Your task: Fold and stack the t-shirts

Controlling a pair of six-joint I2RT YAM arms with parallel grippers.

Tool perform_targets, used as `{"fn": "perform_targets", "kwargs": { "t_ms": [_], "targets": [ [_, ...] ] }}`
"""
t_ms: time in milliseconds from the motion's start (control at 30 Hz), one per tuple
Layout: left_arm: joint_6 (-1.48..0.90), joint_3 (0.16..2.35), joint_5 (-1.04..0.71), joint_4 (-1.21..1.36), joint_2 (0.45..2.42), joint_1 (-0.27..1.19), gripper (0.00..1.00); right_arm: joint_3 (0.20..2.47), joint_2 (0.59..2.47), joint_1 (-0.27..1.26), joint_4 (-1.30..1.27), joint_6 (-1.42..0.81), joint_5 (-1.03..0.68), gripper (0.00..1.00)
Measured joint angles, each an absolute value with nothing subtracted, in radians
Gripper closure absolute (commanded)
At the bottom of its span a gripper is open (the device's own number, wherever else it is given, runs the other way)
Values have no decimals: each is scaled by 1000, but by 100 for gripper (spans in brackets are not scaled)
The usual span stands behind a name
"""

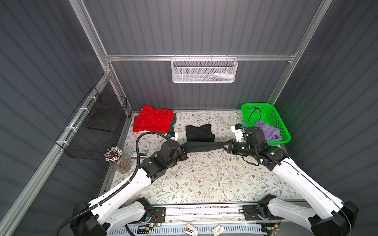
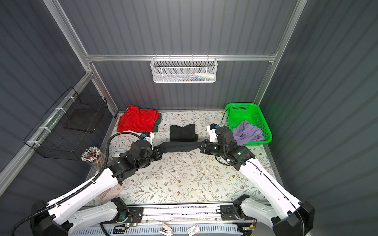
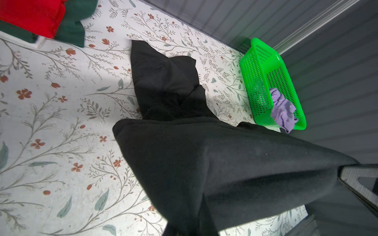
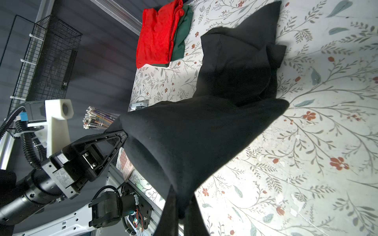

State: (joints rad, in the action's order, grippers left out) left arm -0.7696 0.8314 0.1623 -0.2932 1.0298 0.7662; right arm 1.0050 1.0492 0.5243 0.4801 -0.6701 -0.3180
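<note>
Two clamps: left gripper [image 1: 184,151] and right gripper [image 1: 226,146] pinch near edge of large black cloth t-shirt [image 1: 199,132], taut between them, likely for next fold. Rest lies on floral tabletop [image 1: 204,179]. Folded red cloth t-shirt [image 1: 152,120] tops dark green t-shirt [image 1: 172,123]. Lavender t-shirt [image 1: 268,130] waits in bright green plastic basket [image 1: 255,104].

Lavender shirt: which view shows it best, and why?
A top view: the lavender shirt lies in the basket, nearly unobstructed. In a top view the right arm overlaps it. Left wrist shows it small; right wrist misses it.

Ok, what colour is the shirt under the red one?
A dark green shirt, peeking from under the red shirt; clearest in the right wrist view.
</note>
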Motion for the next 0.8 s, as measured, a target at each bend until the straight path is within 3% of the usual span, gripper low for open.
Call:
{"fn": "perform_targets", "kwargs": {
  "t_ms": [400, 667, 800],
  "targets": [
    [-795, 841, 235, -323, 985, 896, 100, 1028, 980, 570, 539, -687, -251, 100],
    [-728, 952, 277, -311, 1135, 881, 100, 1108, 1126, 518, 547, -660, -268, 100],
    [-699, 961, 250, -282, 1225, 805, 100, 1113, 1230, 464, 519, -642, -312, 100]
  ]
}}
